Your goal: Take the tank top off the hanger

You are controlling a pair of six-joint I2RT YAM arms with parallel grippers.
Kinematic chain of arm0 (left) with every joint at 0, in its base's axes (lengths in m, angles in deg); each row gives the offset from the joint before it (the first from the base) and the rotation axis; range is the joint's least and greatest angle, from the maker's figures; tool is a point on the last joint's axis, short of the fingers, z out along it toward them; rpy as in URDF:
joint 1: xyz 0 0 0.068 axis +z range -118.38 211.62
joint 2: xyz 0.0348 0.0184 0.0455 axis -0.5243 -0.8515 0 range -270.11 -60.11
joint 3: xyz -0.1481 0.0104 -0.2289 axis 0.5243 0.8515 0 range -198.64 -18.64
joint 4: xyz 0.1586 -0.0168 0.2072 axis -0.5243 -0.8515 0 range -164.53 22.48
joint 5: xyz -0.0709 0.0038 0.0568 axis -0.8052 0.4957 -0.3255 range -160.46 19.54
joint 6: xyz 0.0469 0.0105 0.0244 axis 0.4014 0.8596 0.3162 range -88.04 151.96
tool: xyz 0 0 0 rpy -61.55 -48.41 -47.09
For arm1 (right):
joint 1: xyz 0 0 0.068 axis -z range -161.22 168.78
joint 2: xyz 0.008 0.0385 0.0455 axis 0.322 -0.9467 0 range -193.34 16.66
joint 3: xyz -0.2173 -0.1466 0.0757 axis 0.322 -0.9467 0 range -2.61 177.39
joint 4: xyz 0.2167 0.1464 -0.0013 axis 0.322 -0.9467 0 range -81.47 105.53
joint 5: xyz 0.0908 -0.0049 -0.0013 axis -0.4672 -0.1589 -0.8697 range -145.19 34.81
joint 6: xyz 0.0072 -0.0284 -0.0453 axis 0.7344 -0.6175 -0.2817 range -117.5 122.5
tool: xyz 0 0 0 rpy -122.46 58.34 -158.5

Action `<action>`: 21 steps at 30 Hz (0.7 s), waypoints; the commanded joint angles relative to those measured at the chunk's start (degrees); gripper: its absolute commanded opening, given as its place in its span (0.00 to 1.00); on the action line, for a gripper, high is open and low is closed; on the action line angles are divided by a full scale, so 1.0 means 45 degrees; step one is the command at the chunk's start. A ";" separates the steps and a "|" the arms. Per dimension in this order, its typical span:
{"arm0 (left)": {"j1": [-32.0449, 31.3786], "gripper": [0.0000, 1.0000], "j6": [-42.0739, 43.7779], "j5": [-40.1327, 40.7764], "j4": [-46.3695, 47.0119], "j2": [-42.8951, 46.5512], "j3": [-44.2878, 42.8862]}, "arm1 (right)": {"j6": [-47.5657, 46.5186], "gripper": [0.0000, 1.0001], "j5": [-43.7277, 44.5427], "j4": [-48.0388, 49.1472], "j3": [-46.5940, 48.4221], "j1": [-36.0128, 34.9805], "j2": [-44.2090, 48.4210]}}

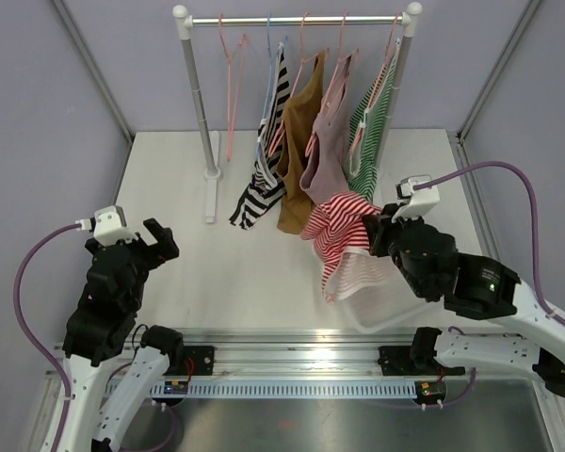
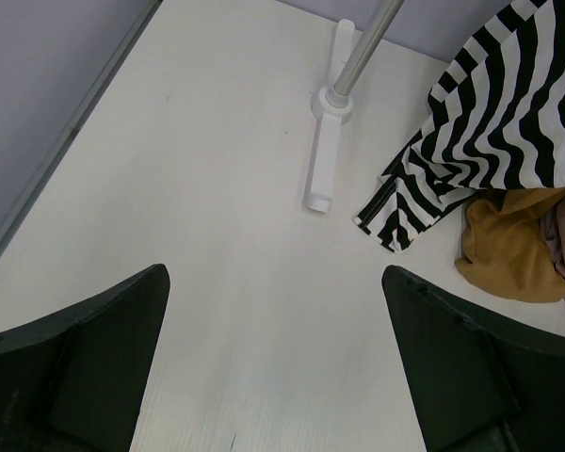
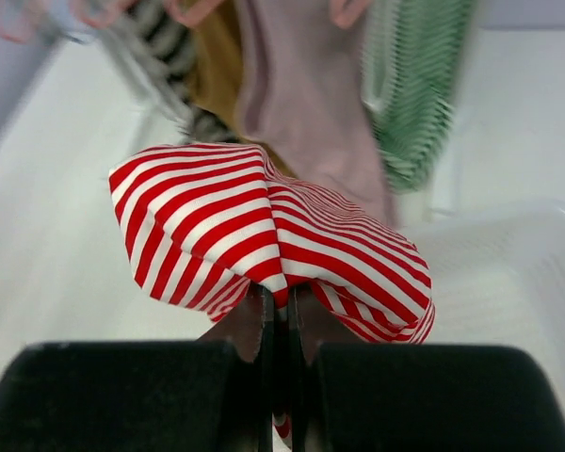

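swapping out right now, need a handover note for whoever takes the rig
Left gripper: open, empty, over the table, left of the rack.
Right gripper: shut on the red top, which is bunched up and held in front of the rack, away from the rail.
Done: the red top looks to be off its hanger. One bare hanger hangs at the rail's left end.
Left: probably lay the red top in the white basket and let go.
Four other tops hang on the rack; leave them alone.
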 commanded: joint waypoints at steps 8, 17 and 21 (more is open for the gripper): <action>0.0076 0.99 -0.0031 -0.0242 0.0681 -0.0148 -0.0246 | 0.5752 0.00 0.3473 -0.4257 -0.2366 0.2048 -0.0904; 0.0076 0.99 -0.0285 -0.2031 0.0915 -0.0693 -0.0479 | 0.3503 0.96 -0.0464 -0.2235 -0.3526 0.6194 -0.1664; 0.0076 0.99 0.0027 -0.3190 0.0780 -0.1533 -0.1919 | 0.3116 1.00 0.0044 -0.3371 -0.2120 0.6195 -0.1746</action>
